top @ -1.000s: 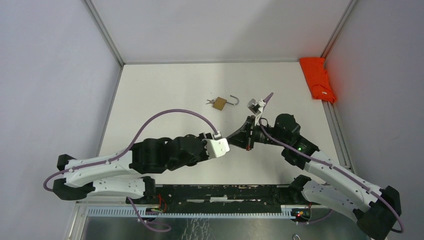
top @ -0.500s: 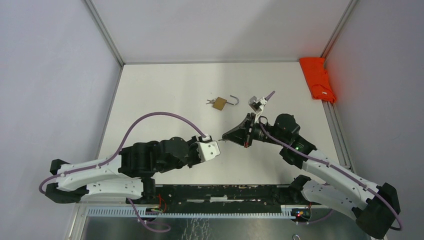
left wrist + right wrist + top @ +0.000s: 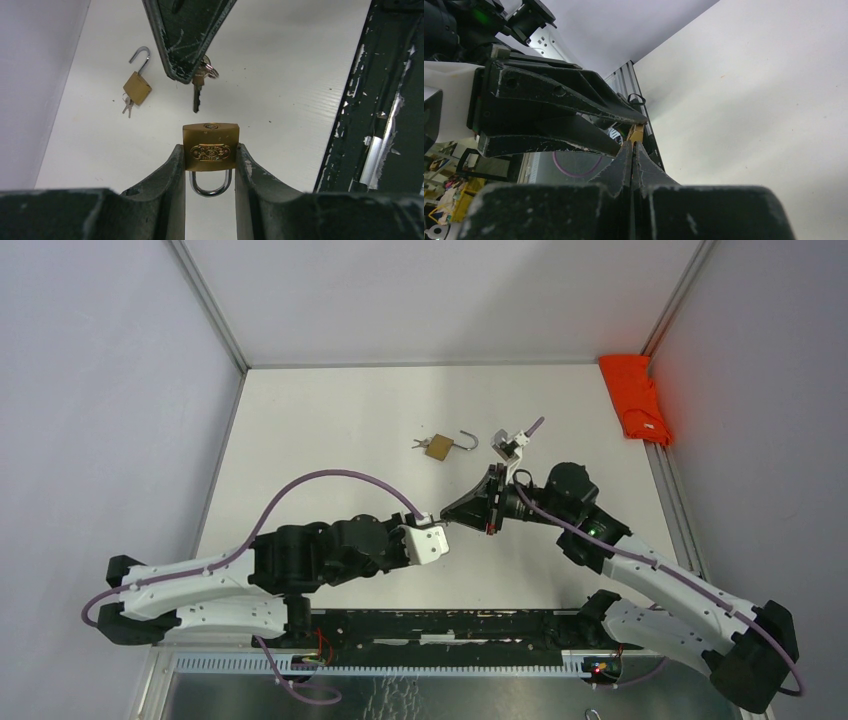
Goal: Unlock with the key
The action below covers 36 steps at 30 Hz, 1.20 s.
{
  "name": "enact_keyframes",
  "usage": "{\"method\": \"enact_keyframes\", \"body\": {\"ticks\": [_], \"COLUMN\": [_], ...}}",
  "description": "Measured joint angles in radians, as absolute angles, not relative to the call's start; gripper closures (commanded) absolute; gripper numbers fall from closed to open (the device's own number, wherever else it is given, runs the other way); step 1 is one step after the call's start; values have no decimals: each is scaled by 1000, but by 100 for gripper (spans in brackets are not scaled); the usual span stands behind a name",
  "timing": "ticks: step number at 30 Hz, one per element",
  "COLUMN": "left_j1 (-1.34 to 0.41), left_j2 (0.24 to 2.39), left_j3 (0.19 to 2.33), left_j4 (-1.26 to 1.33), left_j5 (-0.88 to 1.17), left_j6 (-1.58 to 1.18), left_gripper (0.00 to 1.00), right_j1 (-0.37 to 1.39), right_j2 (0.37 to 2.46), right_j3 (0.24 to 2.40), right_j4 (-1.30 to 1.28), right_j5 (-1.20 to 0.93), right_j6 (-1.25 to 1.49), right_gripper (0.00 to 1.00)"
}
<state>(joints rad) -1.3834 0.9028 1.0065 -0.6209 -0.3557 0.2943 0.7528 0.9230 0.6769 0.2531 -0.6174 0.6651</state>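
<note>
Less gap between key (image 3: 197, 98) and padlock (image 3: 210, 148)

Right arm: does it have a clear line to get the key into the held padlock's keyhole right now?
Probably yes. The key hangs just short of the held padlock, whose keyhole faces it across an open gap. The tip sits slightly to one side, so a small shift looks needed.

1. Top external: fixed high above the near edge of the white table (image 3: 320, 410), facing down and forward; distant, takes in the whole workspace.
2. Left wrist: close, facing along the left gripper (image 3: 210, 150) past its small brass padlock (image 3: 210, 146) to the right gripper (image 3: 184, 75) and silver key (image 3: 196, 97).
3. Right wrist: very close, low, seeing the left gripper from the side.
4. Shared: the grippers' meeting point, in all views; the open-shackled second brass padlock (image 3: 438, 447), in the top and left wrist views.
</note>
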Motion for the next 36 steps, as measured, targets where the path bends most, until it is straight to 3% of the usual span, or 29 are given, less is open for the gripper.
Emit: {"method": "enact_keyframes", "body": {"ticks": [36], "left_j1": [-1383], "left_j2": [923], "left_j3": [1009], "left_j4": [-622], "left_j5": [-388], "left_j6": [327], "left_gripper": [98], "right_j1": [777], "right_j2": [968], "right_j3": [678], "right_j4": [245], "right_j5": [-645], "right_j6": [665], "right_gripper": [100]}}
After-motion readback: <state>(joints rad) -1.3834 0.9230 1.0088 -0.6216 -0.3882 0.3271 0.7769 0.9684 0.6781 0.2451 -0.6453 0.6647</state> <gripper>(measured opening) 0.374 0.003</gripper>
